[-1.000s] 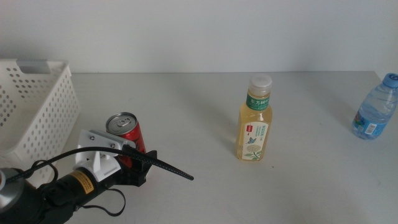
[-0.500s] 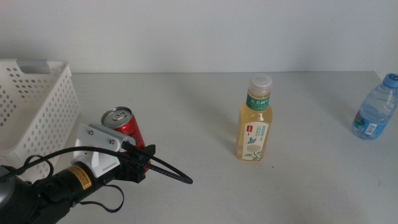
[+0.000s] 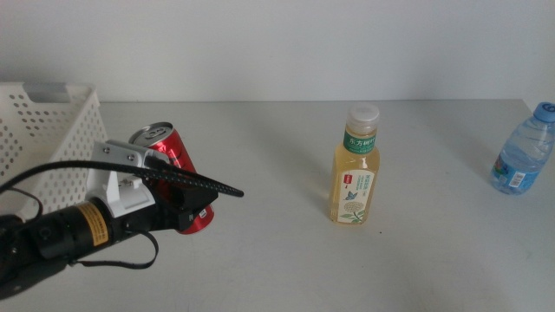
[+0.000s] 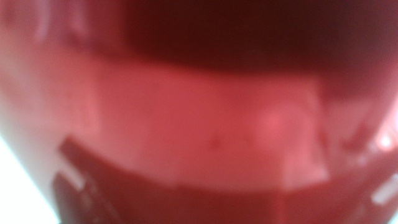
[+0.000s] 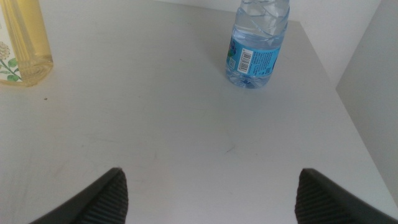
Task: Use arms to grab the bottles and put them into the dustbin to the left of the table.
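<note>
Left gripper (image 3: 186, 204): clamped on red soda can (image 3: 173, 173), tilted toward white dustbin (image 3: 52, 143), near it, raised off surface (image 3: 277, 251) (left wrist view: blurred red only). Right gripper (image 5: 208, 199): jaws spread wide, grasping nothing, low over surface near water bottle (image 5: 258, 40). Yellow tea bottle (image 3: 355, 169): upright, mid-surface, well apart from water bottle.

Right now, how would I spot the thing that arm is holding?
Start at the white holed basket on the table's left. Just beside it the left pincer grips a slim red can, tilted. It is the only red, metal container; the others are plastic bottles.
</note>
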You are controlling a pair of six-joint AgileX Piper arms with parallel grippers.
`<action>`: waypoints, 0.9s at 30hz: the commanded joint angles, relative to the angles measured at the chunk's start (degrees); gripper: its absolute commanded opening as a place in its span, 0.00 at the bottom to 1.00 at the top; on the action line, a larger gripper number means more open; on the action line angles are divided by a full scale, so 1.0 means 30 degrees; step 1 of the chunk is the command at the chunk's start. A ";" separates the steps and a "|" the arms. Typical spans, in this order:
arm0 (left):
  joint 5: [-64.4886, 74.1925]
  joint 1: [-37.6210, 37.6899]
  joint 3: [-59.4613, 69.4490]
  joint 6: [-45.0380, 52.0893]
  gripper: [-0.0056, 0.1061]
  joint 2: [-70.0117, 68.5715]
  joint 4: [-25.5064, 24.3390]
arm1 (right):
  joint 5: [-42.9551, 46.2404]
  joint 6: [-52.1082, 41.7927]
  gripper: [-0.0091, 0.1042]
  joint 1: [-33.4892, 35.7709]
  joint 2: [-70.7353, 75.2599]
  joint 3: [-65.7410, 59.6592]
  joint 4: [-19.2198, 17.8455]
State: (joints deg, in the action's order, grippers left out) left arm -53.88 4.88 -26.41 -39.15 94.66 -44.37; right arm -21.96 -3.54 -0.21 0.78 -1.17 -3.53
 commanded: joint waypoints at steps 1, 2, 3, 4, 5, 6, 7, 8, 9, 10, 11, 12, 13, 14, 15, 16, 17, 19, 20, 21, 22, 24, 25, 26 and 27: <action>0.0939 -0.0735 -0.1721 -0.3985 0.04 -0.2122 -0.3430 | 0.1176 -0.0239 0.83 -0.0120 0.0416 0.0041 -0.0241; 0.2324 -0.0942 -0.2446 -0.5895 0.04 -0.2652 -0.5467 | 0.1176 -0.0239 0.83 -0.0120 0.0416 0.0041 -0.0241; 0.3391 -0.1014 -0.3077 -0.7660 0.04 -0.3037 -0.7252 | 0.1176 -0.0239 0.83 -0.0120 0.0416 0.0041 -0.0241; 0.4573 -0.1106 -0.3914 -1.0084 0.04 -0.3454 -0.9700 | 0.1176 -0.0239 0.83 -0.0120 0.0416 0.0041 -0.0241; 0.5501 -0.1106 -0.4749 -1.2624 0.04 -0.3782 -1.2320 | 0.1176 -0.0239 0.83 -0.0120 0.0416 0.0041 -0.0241; 0.6120 -0.1106 -0.5431 -1.5117 0.04 -0.4008 -1.4491 | 0.1176 -0.0239 0.83 -0.0120 0.0416 0.0041 -0.0241; 0.6374 -0.1106 -0.6274 -1.7593 0.04 -0.4133 -1.7294 | 0.1176 -0.0239 0.83 -0.0120 0.0416 0.0041 -0.0241; 0.6288 -0.1106 -0.7169 -1.9996 0.04 -0.4154 -2.0073 | 0.1176 -0.0239 0.83 -0.0120 0.0416 0.0041 -0.0241; 0.6147 -0.1181 -0.7626 -2.0967 0.04 -0.4085 -2.0552 | 0.1176 -0.0239 0.83 -0.0120 0.0416 0.0041 -0.0241; 0.5665 -0.1251 -0.8154 -2.1259 0.04 -0.4049 -2.0278 | 0.1176 -0.0239 0.83 -0.0120 0.0416 0.0041 -0.0241; 0.5047 -0.1323 -0.8567 -2.1157 0.04 -0.4013 -2.0278 | 0.1176 -0.0239 0.83 -0.0120 0.0398 0.0041 -0.0241; 0.4705 -0.1370 -0.8918 -2.1045 0.04 -0.3990 -2.0278 | 0.1176 -0.0239 0.83 -0.0120 0.0398 0.0041 -0.0241; 0.4565 -0.1420 -0.9201 -2.0969 0.04 -0.3990 -2.0278 | 0.1176 -0.0239 0.83 -0.0120 0.0398 0.0041 -0.0241; 0.4590 -0.1437 -0.9441 -2.0921 0.04 -0.3990 -2.0278 | 0.1176 -0.0239 0.83 -0.0120 0.0398 0.0041 -0.0241; 0.4668 -0.1437 -0.9603 -2.0921 0.04 -0.3990 -2.0278 | 0.1176 -0.0239 0.83 -0.0120 0.0398 0.0041 -0.0241; 0.4873 -0.1437 -0.9763 -2.0921 0.04 -0.3990 -2.0278 | 0.1176 -0.0239 0.83 -0.0120 0.0398 0.0041 -0.0241; 0.5240 -0.1437 -0.9876 -2.0902 0.04 -0.3990 -2.0278 | 0.1176 -0.0239 0.83 -0.0120 0.0398 0.0041 -0.0241; 0.5774 -0.1437 -0.9933 -2.0902 0.04 -0.3990 -2.0278 | 0.1176 -0.0239 0.83 -0.0120 0.0398 0.0041 -0.0241; 0.6026 -0.1437 -0.9952 -2.0902 0.04 -0.3990 -2.0278 | 0.1176 -0.0239 0.83 -0.0120 0.0398 0.0041 -0.0241; 0.6209 -0.1437 -0.9952 -2.0902 0.04 -0.3990 -2.0278 | 0.1176 -0.0239 0.83 -0.0120 0.0398 0.0041 -0.0241; 0.6257 -0.1437 -0.9952 -2.0902 0.04 -0.3990 -2.0278 | 0.1176 -0.0239 0.83 -0.0120 0.0398 0.0041 -0.0241; 0.6198 -0.1459 -0.9952 -2.0922 0.04 -0.3990 -2.0278 | 0.1176 -0.0239 0.83 -0.0120 0.0398 0.0041 -0.0241; 0.6294 -0.1465 -0.9908 -2.0661 0.04 -0.3990 -2.0069 | 0.1176 -0.0239 0.83 -0.0120 0.0398 0.0041 -0.0241; 0.6398 -0.1465 -0.9858 -1.9877 0.04 -0.3990 -1.9271 | 0.1176 -0.0239 0.83 -0.0120 0.0398 0.0041 -0.0241; 0.6422 -0.1465 -0.9752 -1.8482 0.04 -0.3990 -1.7901 | 0.1176 -0.0239 0.83 -0.0120 0.0398 0.0041 -0.0241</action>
State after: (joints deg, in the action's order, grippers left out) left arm -34.67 0.56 -53.83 -98.52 85.11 -101.05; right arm -21.96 -3.54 -0.21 0.78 -1.17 -3.53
